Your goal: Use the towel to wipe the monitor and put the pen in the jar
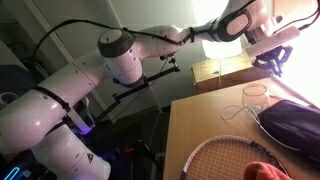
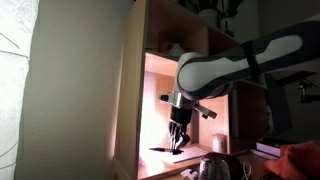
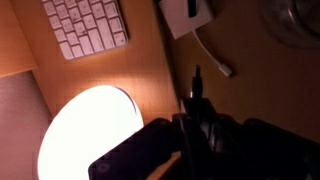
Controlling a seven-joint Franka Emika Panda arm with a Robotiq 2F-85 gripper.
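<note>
My gripper (image 3: 193, 112) is shut on a thin dark pen (image 3: 197, 78), whose tip sticks out past the fingers. In both exterior views the gripper (image 1: 275, 52) (image 2: 179, 138) hangs over the brightly lit wooden desk. The clear glass jar (image 1: 255, 93) stands on the desk, a little away from the gripper; it also shows in the wrist view (image 3: 296, 20) at the top right corner. The orange towel (image 1: 266, 170) lies at the desk's near edge and also shows in an exterior view (image 2: 303, 160). I cannot make out the monitor.
A white keyboard (image 3: 85, 27) and a white adapter with cable (image 3: 190, 18) lie on the desk. A bright round glare (image 3: 90, 135) fills the lower left of the wrist view. A racket (image 1: 225, 155) and a black bag (image 1: 292, 122) lie near the towel.
</note>
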